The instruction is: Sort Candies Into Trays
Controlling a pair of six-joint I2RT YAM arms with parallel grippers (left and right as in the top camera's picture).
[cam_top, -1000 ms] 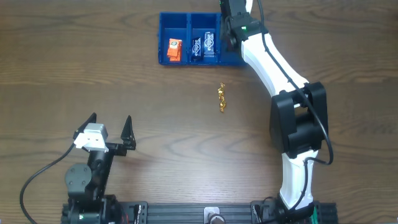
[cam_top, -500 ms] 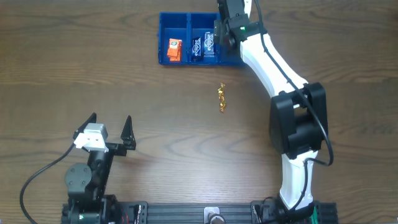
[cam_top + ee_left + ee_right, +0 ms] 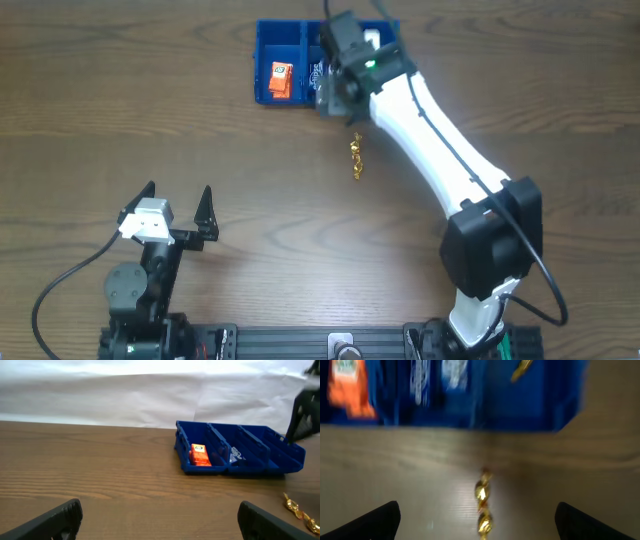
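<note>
Right wrist view: right gripper (image 3: 477,512) wide open and empty, hovering over the short string of gold candies (image 3: 481,491) on the surface (image 3: 395,460), just on the near side of the blue tray (image 3: 520,417). Tray holds an orange candy (image 3: 347,382) in the left compartment, blue-white packs (image 3: 420,375) in the middle, one gold piece (image 3: 522,367) on the right. Left gripper (image 3: 178,190) open, parked near-left, well apart. Risk: the pinch lands on a twisted wrapper end and the string slips or swings out mid-lift. Far finger could also clip the tray wall.
</note>
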